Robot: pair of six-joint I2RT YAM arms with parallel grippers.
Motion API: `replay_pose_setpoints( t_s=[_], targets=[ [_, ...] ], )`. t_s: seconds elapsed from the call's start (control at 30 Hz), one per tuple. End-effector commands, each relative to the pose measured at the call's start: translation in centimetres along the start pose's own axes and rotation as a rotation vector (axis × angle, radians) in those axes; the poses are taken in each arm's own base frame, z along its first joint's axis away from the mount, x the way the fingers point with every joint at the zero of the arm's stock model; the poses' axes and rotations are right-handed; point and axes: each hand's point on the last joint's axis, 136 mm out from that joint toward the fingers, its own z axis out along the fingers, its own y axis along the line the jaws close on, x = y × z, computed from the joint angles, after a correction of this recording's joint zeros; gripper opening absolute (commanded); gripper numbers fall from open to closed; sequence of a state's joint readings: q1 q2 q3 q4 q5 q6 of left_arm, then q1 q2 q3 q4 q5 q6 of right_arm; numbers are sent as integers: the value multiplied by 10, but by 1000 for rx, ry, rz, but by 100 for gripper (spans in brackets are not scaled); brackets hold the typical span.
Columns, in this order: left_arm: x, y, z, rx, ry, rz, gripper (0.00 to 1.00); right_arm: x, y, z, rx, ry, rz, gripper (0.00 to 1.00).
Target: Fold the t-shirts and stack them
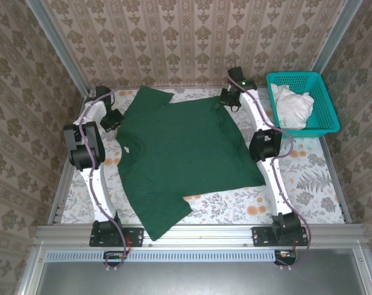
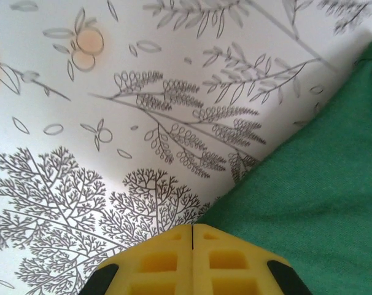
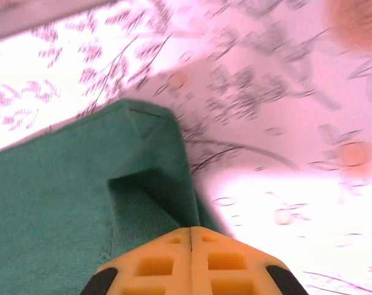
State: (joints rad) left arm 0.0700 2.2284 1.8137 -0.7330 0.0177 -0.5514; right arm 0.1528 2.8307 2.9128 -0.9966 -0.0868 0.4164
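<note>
Closest to me, a metal rail (image 1: 198,234) runs along the bottom of the top view, and one corner of the dark green t-shirt (image 1: 180,153) reaches down onto it. The t-shirt lies spread out in the middle of the table (image 1: 309,178), which has a cover with leaves and fruit on it. A tiny white label (image 1: 127,149) shows near the left side of the t-shirt. The left gripper (image 1: 112,119) sits at the left edge of the t-shirt, in the upper left part of the table, but from above it is a small dark lump and I cannot see its jaws. Its own camera shows them: the left gripper (image 2: 192,227) has its yellow jaws pressed tight together at the bottom of the frame. The t-shirt (image 2: 309,184) edge runs right up to the tips, but I cannot tell if any cloth is caught. The right gripper (image 1: 228,98) is at the far right corner of the t-shirt. In its own camera, blurry and pink, the right gripper (image 3: 191,230) is closed too, and the t-shirt (image 3: 63,196) bunches up in a ridge right at its tips, so it seems pinched. Farthest, at the upper right, a teal basket (image 1: 326,123) holds a white cloth (image 1: 293,106), partly hidden by the basket's walls.
</note>
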Motion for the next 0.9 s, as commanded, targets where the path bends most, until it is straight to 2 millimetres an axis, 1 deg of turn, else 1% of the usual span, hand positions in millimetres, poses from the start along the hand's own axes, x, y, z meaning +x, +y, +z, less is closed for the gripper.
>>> replay_pose_setpoints(
  t_s=[0.0,0.1,0.2,0.27,0.33,0.4,0.43,0.47,0.5,0.53,0.57,0.6,0.67,0.7,0.73,0.8,0.83,0.87],
  targets=[
    [-21,9,-3,-29,-43,1,0,-31,2,-46,-32,-74,41,0],
    [-34,3,-3,-17,-67,1,0,-45,-20,-48,-14,-107,95,0],
    [-49,-3,-7,-2,-105,0,0,-59,-38,-46,-14,-145,155,0],
    [-61,-5,-11,0,-137,-6,0,-68,-54,-45,-10,-171,206,0],
    [-72,-5,-11,2,-158,-26,0,-76,-70,-48,5,-191,252,0],
    [-82,-5,-12,20,-171,-66,0,-85,-83,-58,14,-215,289,2],
    [-88,-5,-12,37,-178,-88,0,-92,-89,-68,13,-236,300,3],
    [-93,-6,-13,51,-184,-103,0,-98,-91,-77,5,-252,298,5],
    [-99,-8,-16,62,-195,-110,2,-102,-89,-86,-6,-266,288,10],
    [-103,-9,-19,64,-204,-115,12,-106,-86,-94,-18,-275,273,24],
    [-109,-11,-23,72,-216,-119,29,-107,-84,-101,-26,-277,265,44],
    [-112,-13,-26,79,-224,-120,38,-107,-83,-108,-26,-274,262,53],
    [-116,-16,-37,87,-235,-120,57,-102,-84,-122,-8,-254,251,54],
    [-117,-17,-44,89,-239,-121,64,-99,-83,-129,-4,-244,237,54],
    [-117,-17,-52,87,-243,-117,68,-94,-83,-137,5,-228,218,56],
    [-109,-16,-64,78,-237,-107,71,-82,-77,-152,-4,-192,200,54],
    [-102,-14,-71,72,-230,-102,72,-72,-68,-157,-42,-147,181,53],
    [-92,-13,-76,64,-217,-103,71,-58,-59,-162,-59,-94,160,52]
  ],
)
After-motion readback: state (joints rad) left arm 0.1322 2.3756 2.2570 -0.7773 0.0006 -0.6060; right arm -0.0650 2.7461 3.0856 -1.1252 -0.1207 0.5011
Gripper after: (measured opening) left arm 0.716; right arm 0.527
